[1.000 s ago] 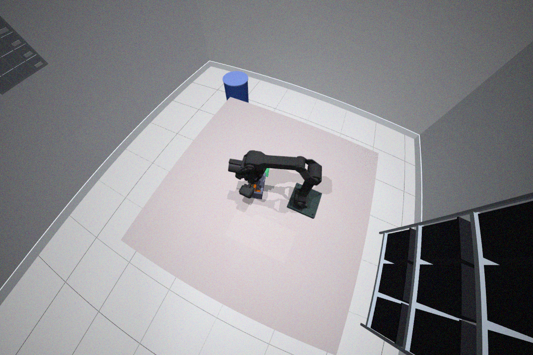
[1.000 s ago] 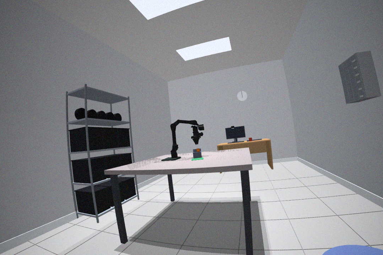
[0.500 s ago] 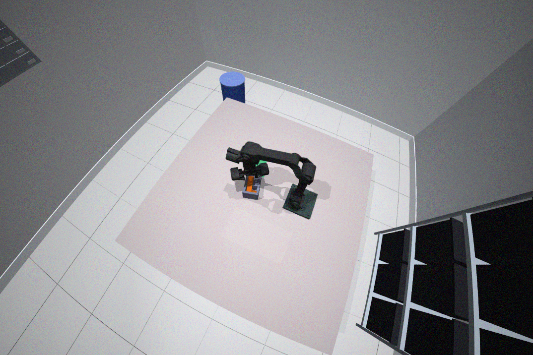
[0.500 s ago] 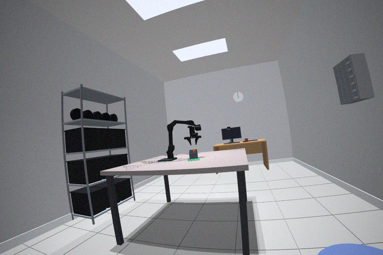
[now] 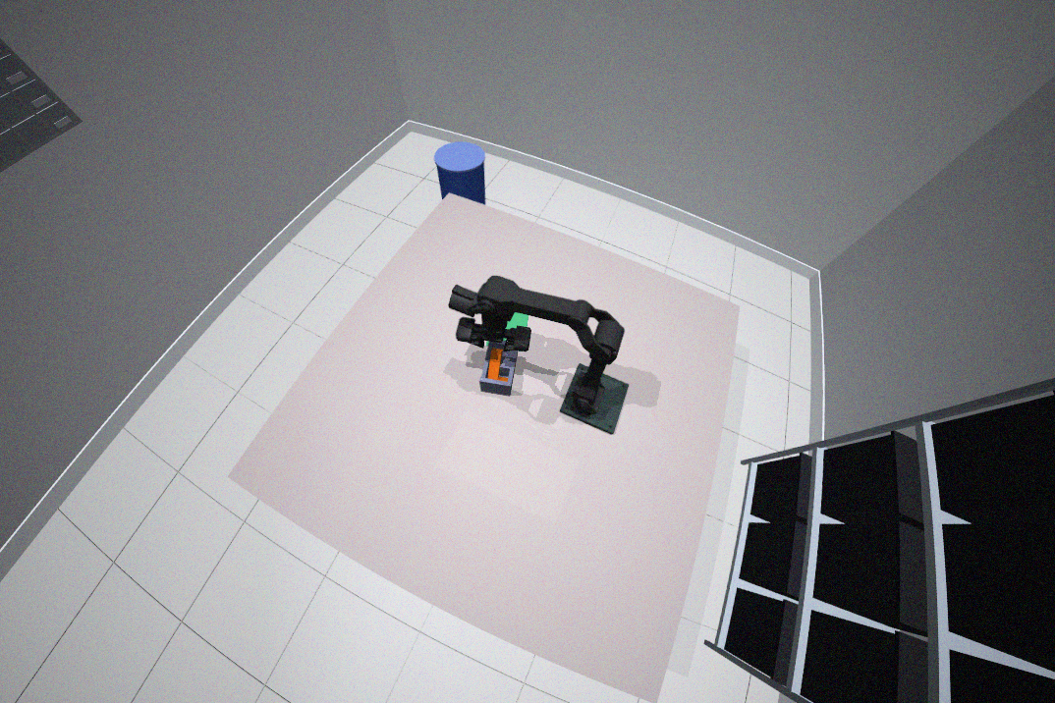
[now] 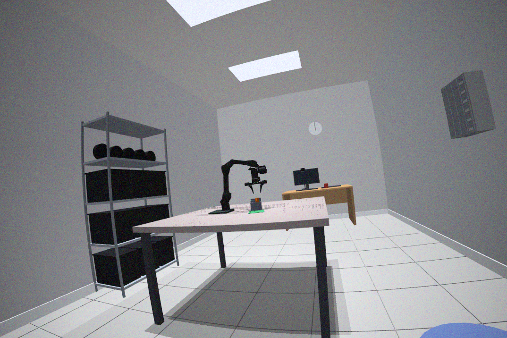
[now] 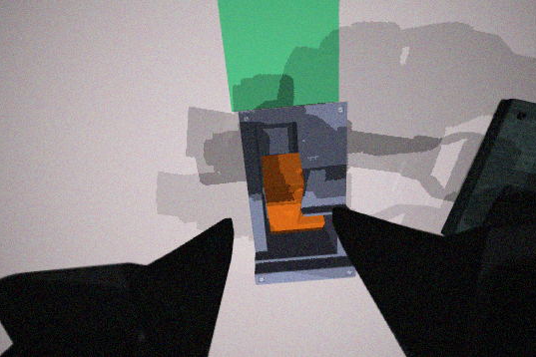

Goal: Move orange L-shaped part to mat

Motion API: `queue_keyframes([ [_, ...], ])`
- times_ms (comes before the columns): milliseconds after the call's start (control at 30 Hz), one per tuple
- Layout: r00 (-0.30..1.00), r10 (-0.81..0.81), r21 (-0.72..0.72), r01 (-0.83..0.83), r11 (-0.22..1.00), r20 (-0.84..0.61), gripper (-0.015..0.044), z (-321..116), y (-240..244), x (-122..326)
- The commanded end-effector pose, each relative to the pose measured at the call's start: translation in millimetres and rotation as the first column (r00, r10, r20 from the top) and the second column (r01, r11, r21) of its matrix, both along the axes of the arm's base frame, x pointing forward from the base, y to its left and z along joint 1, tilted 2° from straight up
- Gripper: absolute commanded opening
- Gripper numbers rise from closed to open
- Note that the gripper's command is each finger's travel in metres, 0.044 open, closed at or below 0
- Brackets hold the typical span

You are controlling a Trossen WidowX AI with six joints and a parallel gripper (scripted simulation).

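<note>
The orange part (image 5: 494, 362) (image 6: 257, 199) (image 7: 281, 189) is tilted in the pocket of the grey tray (image 5: 495, 387) (image 6: 255, 206) (image 7: 326, 140). Its L-shaped end is low in the pocket, away from the mat. Its straight end, towards the mat, is raised and shows above the tray rim in the exterior view. The green mat (image 5: 519, 319) (image 6: 256, 212) (image 7: 281, 40) lies against the tray's end and bears nothing that I can see. My gripper (image 6: 257, 192) (image 7: 282, 220) is open and empty, pointing down above the tray, fingers apart across the part's width. The arm partly hides tray and mat in the top view.
The arm's base plate (image 5: 620, 405) (image 6: 216, 212) (image 7: 486, 165) stands on the table (image 5: 396, 431) (image 6: 222, 221) to one side of the tray. The tray walls stand well above the mat. A blue cylinder (image 5: 460, 174) and a shelf rack (image 6: 108, 171) stand off the table.
</note>
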State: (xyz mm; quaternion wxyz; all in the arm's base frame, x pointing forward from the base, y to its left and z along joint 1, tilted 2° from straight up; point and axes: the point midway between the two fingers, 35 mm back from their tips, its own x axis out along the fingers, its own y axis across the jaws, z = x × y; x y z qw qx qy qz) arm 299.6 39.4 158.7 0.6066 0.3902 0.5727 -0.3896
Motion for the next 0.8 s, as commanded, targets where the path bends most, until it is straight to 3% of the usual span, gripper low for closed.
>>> queue_keyframes([
  [0, 1.000, -0.011, -0.005, 0.011, 1.000, -0.012, 0.0280, -18.9, -1.7, -2.0],
  [767, 1.000, -0.011, -0.005, 0.011, 1.000, -0.012, 0.0280, -49.6, -2.5, -0.2],
])
